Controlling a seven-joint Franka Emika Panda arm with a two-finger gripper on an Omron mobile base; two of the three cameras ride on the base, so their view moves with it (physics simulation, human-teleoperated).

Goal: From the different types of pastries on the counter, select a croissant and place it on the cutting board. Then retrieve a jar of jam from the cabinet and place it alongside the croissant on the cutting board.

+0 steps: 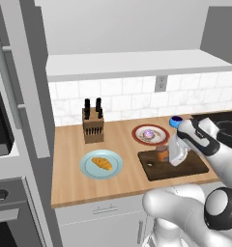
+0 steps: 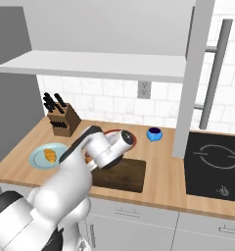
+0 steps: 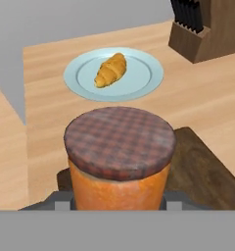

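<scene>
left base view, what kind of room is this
A home kitchen, rendered rather than real: a knife block stands on the wooden counter against a white tiled wall, pastries sit on plates, and a black cooktop lies to the right.

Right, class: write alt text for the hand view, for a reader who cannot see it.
A jar of jam with an orange body and dark checked lid stands close up between the gripper fingers, over the dark cutting board. Behind it, a croissant lies on a pale blue plate on the counter, near a knife block.
</scene>
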